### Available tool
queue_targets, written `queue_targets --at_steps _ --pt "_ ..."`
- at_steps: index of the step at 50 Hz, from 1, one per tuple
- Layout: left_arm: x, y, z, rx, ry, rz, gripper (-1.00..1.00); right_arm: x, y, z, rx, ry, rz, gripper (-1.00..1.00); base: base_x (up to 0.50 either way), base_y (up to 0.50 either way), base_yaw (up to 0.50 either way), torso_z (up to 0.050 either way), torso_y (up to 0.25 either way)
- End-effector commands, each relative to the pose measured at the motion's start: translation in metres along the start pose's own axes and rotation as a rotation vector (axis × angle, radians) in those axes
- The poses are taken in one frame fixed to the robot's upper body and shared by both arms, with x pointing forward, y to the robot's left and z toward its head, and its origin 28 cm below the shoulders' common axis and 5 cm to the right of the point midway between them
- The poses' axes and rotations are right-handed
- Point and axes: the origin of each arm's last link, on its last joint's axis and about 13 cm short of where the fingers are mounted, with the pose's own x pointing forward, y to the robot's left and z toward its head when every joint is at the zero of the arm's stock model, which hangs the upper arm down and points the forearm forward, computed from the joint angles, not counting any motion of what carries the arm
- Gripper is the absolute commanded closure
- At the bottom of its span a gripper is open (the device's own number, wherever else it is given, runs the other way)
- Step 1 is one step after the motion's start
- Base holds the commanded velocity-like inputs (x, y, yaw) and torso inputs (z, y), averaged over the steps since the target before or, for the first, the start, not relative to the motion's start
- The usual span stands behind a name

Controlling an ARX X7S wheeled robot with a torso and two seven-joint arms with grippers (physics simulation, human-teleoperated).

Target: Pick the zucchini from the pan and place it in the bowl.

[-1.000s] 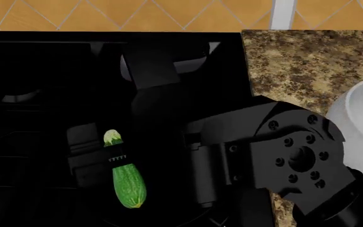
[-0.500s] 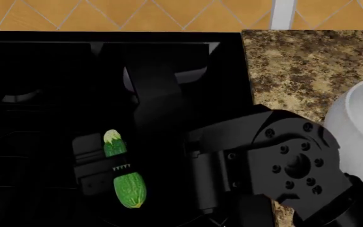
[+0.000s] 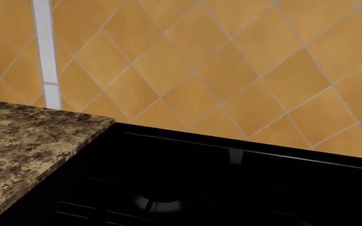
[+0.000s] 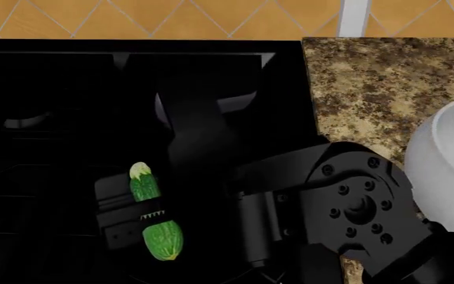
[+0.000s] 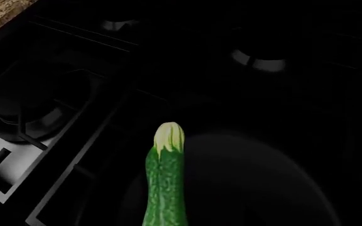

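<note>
Right gripper: its dark fingers sit on both sides of the zucchini's middle, but it does not look shut on it yet. I cannot be fully sure, because black fingers on a black stove are hard to see.
Zucchini: not held yet, pale tip pointing to the back wall. In the right wrist view it sticks out over the pan.
Pan: a round dark shape just under the zucchini. I cannot tell if they touch.
Stove: black, all around the pan.
Bowl: big and white, on the counter, well apart on the right side.
Counter: speckled brown stone between stove and bowl.
Left gripper: not seen; its camera shows only stove, counter and tiled wall.
How to do it well: shut the fingers on it first, then lift straight up, keep the squeeze steady, go slowly right over the counter, and let go only when above the bowl.
</note>
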Motion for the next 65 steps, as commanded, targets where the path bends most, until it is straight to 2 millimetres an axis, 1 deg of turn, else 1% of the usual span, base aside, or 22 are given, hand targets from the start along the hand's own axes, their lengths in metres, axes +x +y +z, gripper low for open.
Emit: queue_targets --at_steps 1,5,10,21,47,65 --pt "0.001 0.001 -0.003 0.001 0.004 0.002 -1.00 0.004 0.000 -0.001 -0.003 0.011 0.005 -1.00 0.00 0.00 0.00 0.000 0.000" --pt "0.000 -0.001 0.001 0.003 -0.004 -0.007 -1.00 0.006 0.000 -0.002 -0.003 0.013 0.006 -1.00 0.00 0.00 0.00 0.000 0.000" --pt "0.002 -0.001 -0.003 0.006 0.003 -0.006 -1.00 0.008 -0.002 -0.003 0.000 0.017 0.007 -1.00 0.00 0.00 0.00 0.000 0.000" --pt "0.003 -0.002 -0.003 0.009 0.004 -0.007 -1.00 0.013 -0.003 -0.002 0.001 0.024 0.010 -1.00 0.00 0.00 0.00 0.000 0.000" --pt "0.006 0.000 -0.008 0.005 0.014 -0.004 -1.00 0.022 -0.001 -0.007 -0.008 0.055 0.033 -1.00 0.00 0.00 0.00 0.000 0.000" --pt "0.010 -0.004 -0.013 0.014 0.025 -0.009 -1.00 0.028 -0.006 -0.011 0.002 0.068 0.031 -1.00 0.00 0.00 0.00 0.000 0.000"
